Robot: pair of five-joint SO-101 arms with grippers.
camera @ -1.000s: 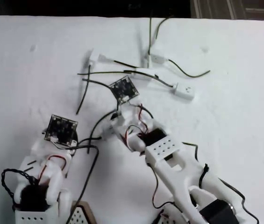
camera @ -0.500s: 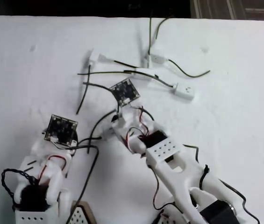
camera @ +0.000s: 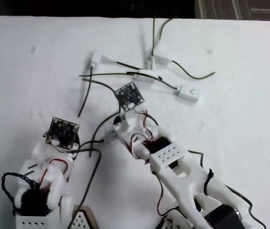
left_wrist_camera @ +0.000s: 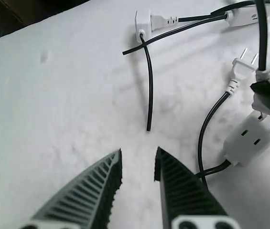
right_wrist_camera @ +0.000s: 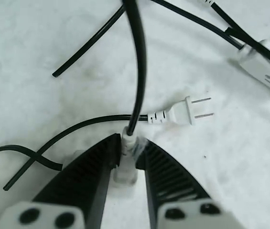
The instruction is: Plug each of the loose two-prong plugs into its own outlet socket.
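At the lower middle of the right wrist view, the right fingers (right_wrist_camera: 91,171) are pinching the white body of the held plug (right_wrist_camera: 125,168). Its black cord is rising straight up the frame, so its long axis is running up and down there, and the fingers are hiding its prongs. At the right edge of the left wrist view, a socket block (left_wrist_camera: 247,140) is lying just beside that grip, slotted face showing, its long axis slanting from lower left to upper right. I cannot tell whether the prongs are entering it.

The right arm is being the nearer one by far. The left fingers (left_wrist_camera: 101,186) are hanging slightly spread over bare worktop (left_wrist_camera: 53,105), gripping nothing, with the block sitting off to their right in the frame.

Counting, I am finding:
- one held plug
- one loose plug (right_wrist_camera: 182,113), lying flat with both prongs pointing to the right of the frame
- one socket block at the grip
- at least four more white cord ends in the upper middle of the high view: a left end (camera: 96,59), two middle ends (camera: 159,60) and a right end (camera: 188,93), the last looking like another socket
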